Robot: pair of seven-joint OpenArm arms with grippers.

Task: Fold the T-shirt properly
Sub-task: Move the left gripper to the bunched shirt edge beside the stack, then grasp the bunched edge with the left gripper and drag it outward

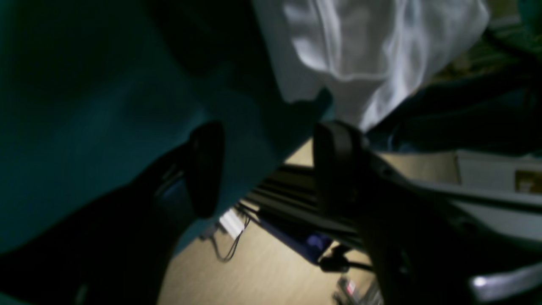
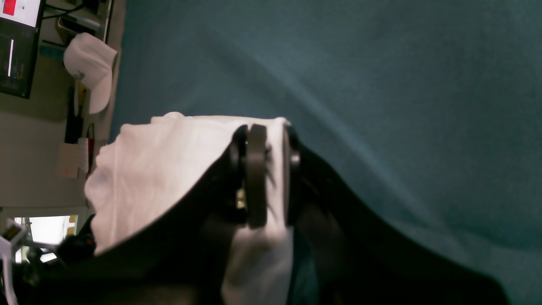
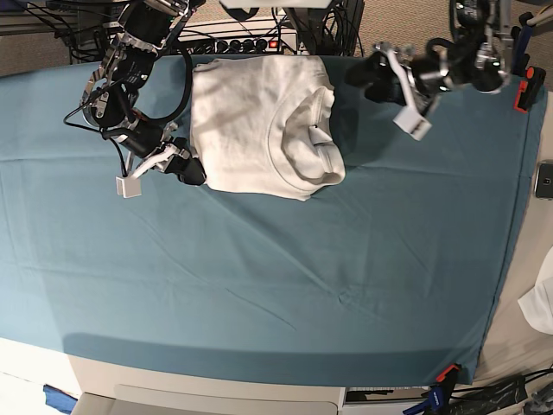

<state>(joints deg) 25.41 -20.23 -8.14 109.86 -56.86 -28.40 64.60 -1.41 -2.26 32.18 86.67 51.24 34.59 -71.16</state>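
The white T-shirt (image 3: pixel 251 121) lies partly folded at the back middle of the teal cloth (image 3: pixel 259 285), collar facing right. My right gripper (image 3: pixel 194 173) is at the shirt's lower left edge. In the right wrist view it (image 2: pixel 271 135) is shut on a fold of the shirt's white fabric (image 2: pixel 161 169). My left gripper (image 3: pixel 356 76) hovers just right of the shirt's upper right corner. In the left wrist view it (image 1: pixel 271 135) is open, with only the teal cloth's edge and the floor below between its fingers (image 1: pixel 207 169) and the shirt (image 1: pixel 360 42) beyond them.
Cables and a power strip (image 3: pixel 242 43) run along the table's back edge. A dark phone (image 3: pixel 544 181) and a white cap sit at the right edge. Orange clamps (image 3: pixel 523 86) hold the cloth.
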